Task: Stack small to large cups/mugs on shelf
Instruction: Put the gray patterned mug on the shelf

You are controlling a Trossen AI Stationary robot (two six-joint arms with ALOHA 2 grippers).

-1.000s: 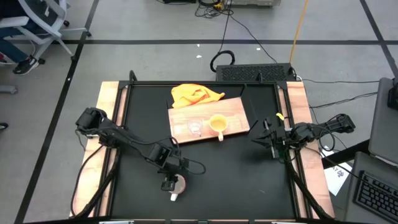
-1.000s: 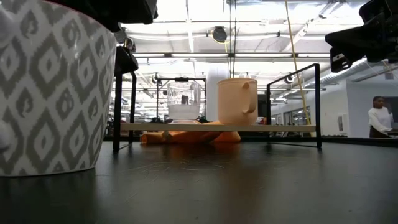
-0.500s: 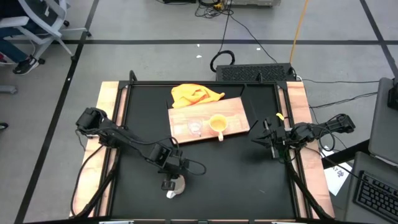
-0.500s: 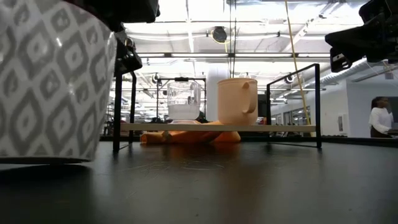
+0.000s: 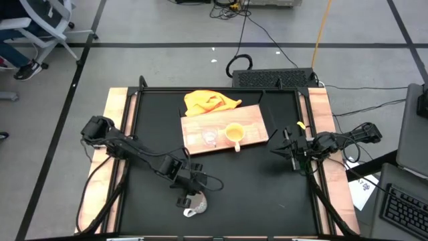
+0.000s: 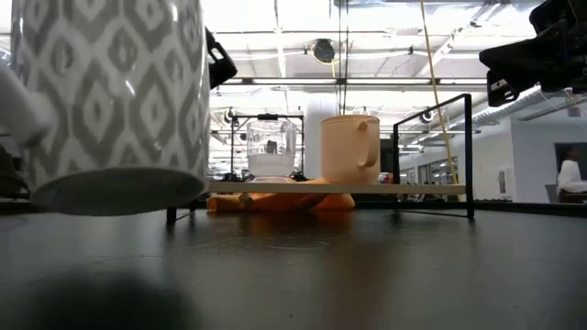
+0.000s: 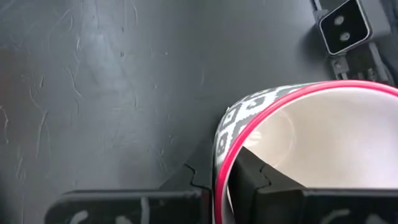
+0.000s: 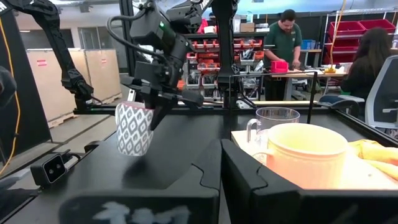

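A white mug with a grey diamond pattern and a pink rim (image 5: 196, 204) hangs in my left gripper (image 5: 188, 193) near the table's front edge. It fills the left of the low view (image 6: 110, 82) and shows far off in the right wrist view (image 8: 134, 127). The wooden shelf (image 5: 251, 120) lies at the table's far middle. A clear glass cup (image 5: 210, 136) and a yellow-orange mug (image 5: 234, 132) stand upright on it. My right gripper (image 5: 284, 150) waits shut at the table's right edge, touching nothing. My left gripper pinches the white mug's wall at its pink rim (image 7: 222, 157), one finger inside the mug (image 7: 249, 169) and one outside (image 7: 194, 182). The fingers come from above, slanting down. The mug is lifted clear of the table and tilted, its base (image 6: 119, 189) showing.
A crumpled yellow cloth (image 5: 210, 102) lies just behind the shelf. A black frame post (image 6: 470, 156) stands at the table's far side. A small camera block (image 7: 343, 28) sits at the table's edge. People stand in the room beyond (image 8: 289, 37).
My left gripper has lifted the white mug off the table and carried it a little toward the right edge. The mug, which stood on its base a second ago, now hangs tilted and clear of the table.
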